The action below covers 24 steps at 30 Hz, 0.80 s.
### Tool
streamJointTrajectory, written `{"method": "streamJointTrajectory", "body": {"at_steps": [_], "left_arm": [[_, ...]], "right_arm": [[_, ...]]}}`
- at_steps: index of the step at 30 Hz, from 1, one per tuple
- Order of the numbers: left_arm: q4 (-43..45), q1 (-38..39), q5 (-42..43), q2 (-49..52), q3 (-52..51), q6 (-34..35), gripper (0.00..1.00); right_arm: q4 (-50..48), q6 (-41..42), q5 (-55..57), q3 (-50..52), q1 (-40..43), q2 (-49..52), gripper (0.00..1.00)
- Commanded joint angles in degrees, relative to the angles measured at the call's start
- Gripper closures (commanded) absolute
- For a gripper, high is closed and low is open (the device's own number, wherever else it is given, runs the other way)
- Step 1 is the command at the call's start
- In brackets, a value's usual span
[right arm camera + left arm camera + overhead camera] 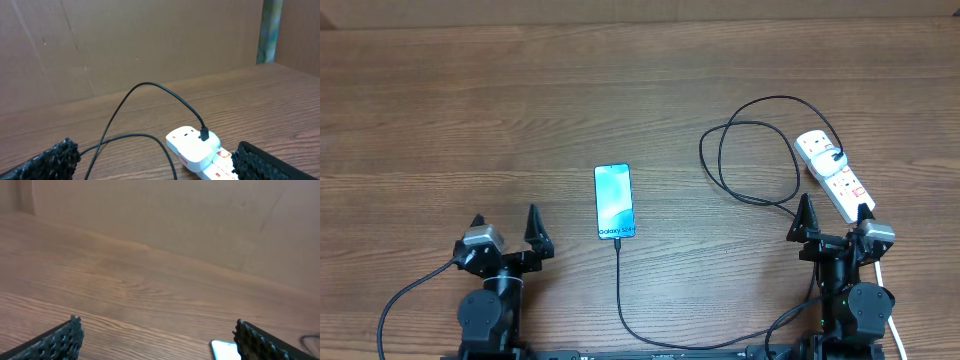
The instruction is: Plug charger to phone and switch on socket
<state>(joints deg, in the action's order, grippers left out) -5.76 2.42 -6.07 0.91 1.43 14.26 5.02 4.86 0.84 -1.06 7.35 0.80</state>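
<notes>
1. The left gripper (505, 216) is released. Its two fingers are spread wide with nothing between them, raised over the near left of the tabletop (440, 110).
2. The right gripper (834, 207) is also released and empty, fingers spread, at the near right.
3. The phone (613, 202) lies flat and screen up near the middle of the tabletop. It is between the two arms, closer to the left gripper but well apart from it, with its lettered end toward the near edge.
4. In the left wrist view only a pale corner of the phone shows, at the bottom edge just beside the right-hand finger (260, 342).
5. The charger (619, 290) meets the near end of the phone at its middle. Whether the tip is fully seated cannot be told.
6. From the phone the charger runs straight toward the near edge, then bends right along it toward the right arm's base.
7. Farther right the charger lies in large loops on the tabletop, left of the socket (835, 172), and ends in a black plug in the white adapter on the socket.
8. The socket lies diagonally at the right. Its near end reaches the right gripper's outer finger, and whether they touch cannot be told.
9. In the right wrist view the socket's far end sits ahead of the open fingers, nearer the right-hand one. The plug stands upright in the adapter and the charger arches up and to the left.
10. Red marks show along the socket, but the switch positions are too small to read.
</notes>
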Motion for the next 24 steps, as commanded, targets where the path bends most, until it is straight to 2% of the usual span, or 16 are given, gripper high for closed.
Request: {"method": "streamJointTrajectory", "body": {"at_steps": [1, 4, 24], "left_arm": [[-0.1, -1.1, 7.0, -0.8, -0.5, -14.3, 0.01], [-0.1, -1.2, 6.9, -0.8, -0.5, -16.1, 0.0], [0.2, -1.3, 6.7, -0.7, -0.6, -16.0, 0.01]], "right_arm": [[-0.3, -0.2, -0.1, 0.6, -0.4, -0.6, 0.0], [-0.3, -0.2, -0.1, 0.6, -0.4, -0.6, 0.0], [-0.3, -0.2, -0.1, 0.6, -0.4, -0.6, 0.0]]}}
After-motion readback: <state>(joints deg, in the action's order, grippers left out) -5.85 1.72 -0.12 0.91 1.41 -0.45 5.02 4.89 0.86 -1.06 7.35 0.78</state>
